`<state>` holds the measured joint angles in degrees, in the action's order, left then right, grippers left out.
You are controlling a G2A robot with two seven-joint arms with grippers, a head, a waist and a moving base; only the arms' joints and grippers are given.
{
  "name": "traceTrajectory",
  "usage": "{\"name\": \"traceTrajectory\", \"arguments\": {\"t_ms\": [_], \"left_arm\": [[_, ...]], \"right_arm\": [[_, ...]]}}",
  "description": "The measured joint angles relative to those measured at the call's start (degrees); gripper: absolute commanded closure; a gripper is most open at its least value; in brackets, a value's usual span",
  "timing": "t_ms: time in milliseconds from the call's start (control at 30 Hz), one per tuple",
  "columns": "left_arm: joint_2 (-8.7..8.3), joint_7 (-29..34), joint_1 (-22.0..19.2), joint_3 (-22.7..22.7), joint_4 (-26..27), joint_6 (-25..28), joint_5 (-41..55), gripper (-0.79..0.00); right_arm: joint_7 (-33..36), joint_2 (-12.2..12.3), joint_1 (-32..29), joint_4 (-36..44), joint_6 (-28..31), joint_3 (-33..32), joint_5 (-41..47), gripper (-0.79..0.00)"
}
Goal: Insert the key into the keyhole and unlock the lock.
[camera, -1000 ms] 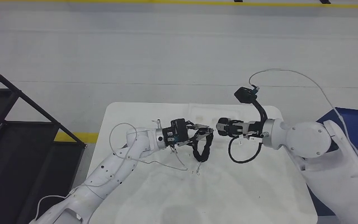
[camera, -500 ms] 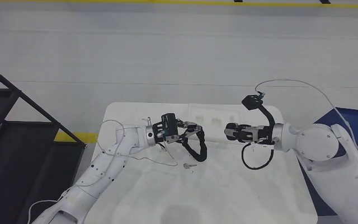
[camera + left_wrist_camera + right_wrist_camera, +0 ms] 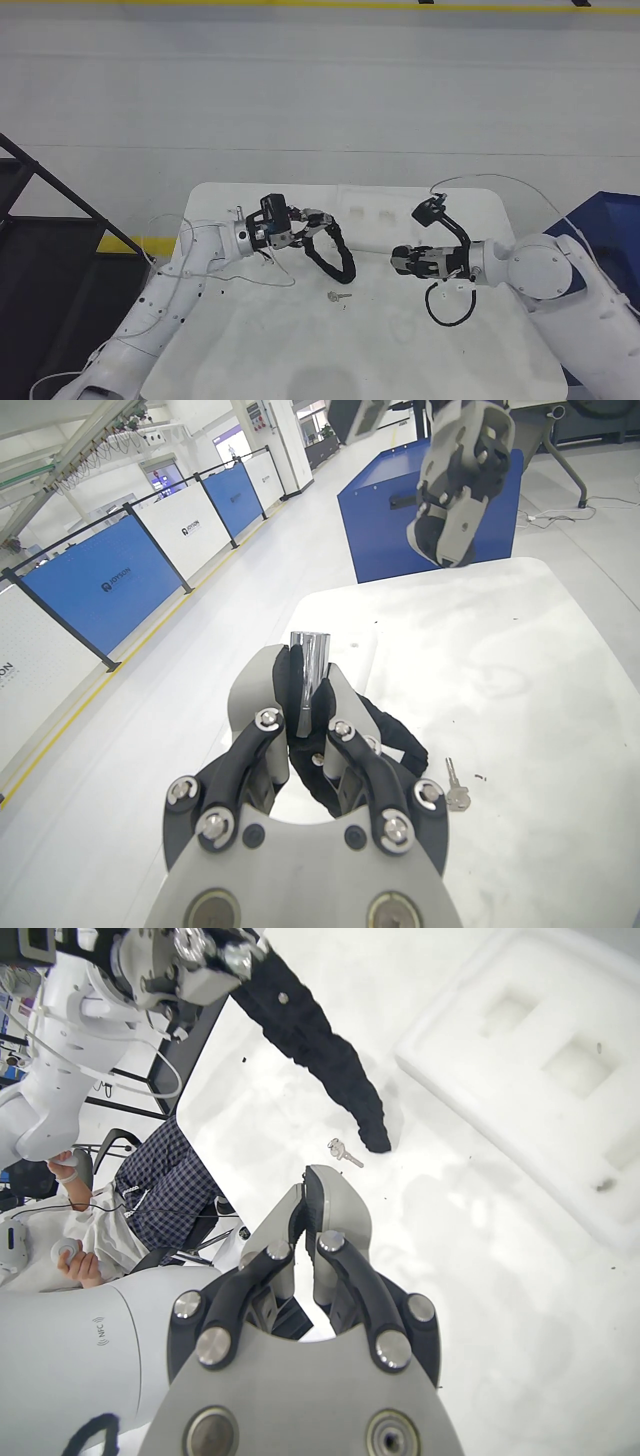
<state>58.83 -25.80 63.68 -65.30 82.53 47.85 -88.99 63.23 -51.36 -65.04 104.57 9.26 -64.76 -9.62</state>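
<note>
We see the left pincer (image 3: 306, 222) clenched on the lock (image 3: 309, 667). Its chrome barrel stands up between the fingers, and its black cable hangs off to the right and nearer, curving down toward the bench (image 3: 300, 345). The key (image 3: 341, 296) lies flat on the bench, touched by neither pincer. It sits nearer than the left pincer and a little to its right, just beside the low end of the cable. We cannot tell whether that end touches the bench. The right pincer (image 3: 398, 258) hovers to the right of the key, a little farther back and apart from it. Its fingers are pressed together with nothing between them, and it points left toward the lock. A white foam tray (image 3: 372, 210) rests on the far side of the bench, behind the right pincer and to the right of the left one
</note>
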Motion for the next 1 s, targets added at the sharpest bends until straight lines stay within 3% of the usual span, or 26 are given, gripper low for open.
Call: {"name": "traceTrajectory", "arguments": {"t_ms": [533, 933, 1000], "left_arm": [[-2.70, 4.52, 6.94, -11.31, 4.83, 2.36, 2.43, 0.000], [-3.92, 7.92, 10.56, -16.69, 6.59, 4.59, 4.84, 0.000], [-4.03, 8.28, 10.86, -17.09, 6.70, 4.73, 5.06, 0.000]], "right_arm": [[-5.25, -3.65, 5.27, -3.19, 0.75, 15.58, -8.64, 0.000], [-10.41, -9.53, 10.97, -11.22, -9.56, 29.37, -13.68, -0.006], [-10.93, -10.64, 12.06, -12.77, -11.65, 31.01, -13.90, -0.037]]}}
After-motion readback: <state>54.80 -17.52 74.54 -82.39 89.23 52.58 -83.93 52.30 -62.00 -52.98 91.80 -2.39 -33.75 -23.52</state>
